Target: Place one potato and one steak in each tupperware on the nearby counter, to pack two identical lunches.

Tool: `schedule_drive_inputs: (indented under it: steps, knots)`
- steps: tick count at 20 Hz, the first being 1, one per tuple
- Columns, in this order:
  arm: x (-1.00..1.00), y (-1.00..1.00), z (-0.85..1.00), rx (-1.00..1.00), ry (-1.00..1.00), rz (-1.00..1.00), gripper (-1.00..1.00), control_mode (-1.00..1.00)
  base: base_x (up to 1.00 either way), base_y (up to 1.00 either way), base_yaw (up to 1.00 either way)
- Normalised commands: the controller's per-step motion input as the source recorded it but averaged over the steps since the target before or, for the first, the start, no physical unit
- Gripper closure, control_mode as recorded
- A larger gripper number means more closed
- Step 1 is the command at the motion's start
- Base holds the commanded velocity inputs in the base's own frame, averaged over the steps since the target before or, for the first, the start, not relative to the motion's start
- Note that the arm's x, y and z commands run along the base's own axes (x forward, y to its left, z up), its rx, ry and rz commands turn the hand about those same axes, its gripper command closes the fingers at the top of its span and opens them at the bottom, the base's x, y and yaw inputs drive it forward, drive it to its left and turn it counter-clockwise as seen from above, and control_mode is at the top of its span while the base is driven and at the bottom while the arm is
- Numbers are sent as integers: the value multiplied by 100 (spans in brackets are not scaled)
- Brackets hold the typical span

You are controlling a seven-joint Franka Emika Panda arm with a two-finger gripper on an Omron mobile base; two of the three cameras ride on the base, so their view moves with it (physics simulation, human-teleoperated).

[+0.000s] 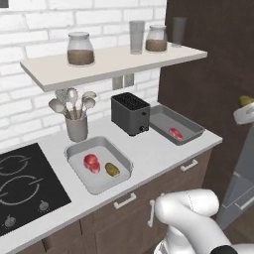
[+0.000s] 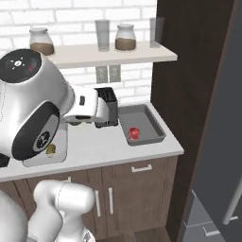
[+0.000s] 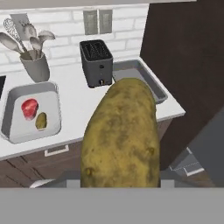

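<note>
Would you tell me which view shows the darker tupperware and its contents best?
The left base view: the darker tupperware lies unobstructed beside the toaster, a steak inside. The right base view also shows it with the steak. In the hand view, the held potato covers most of it.

Brown-speckled potato point(image 3: 120, 135); red steak point(image 1: 175, 133) in dark grey tupperware point(image 1: 191, 124).

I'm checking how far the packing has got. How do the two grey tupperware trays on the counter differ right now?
The light grey tray holds a steak and a potato; the darker grey tray holds one steak and no potato. The light tray sits left of the toaster, by the utensil cup; the darker sits right of it. Both are shallow, open, rimmed rectangles.
</note>
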Motion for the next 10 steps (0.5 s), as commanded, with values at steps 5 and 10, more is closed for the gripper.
schedule_drive_inputs:
  steps: [5,10]
  knots:
    - [100,-32,-100,0,12,0,100,-100,0,0,0]
    - [100,-8,-74,0,21,2,100,-100,0,0,0]
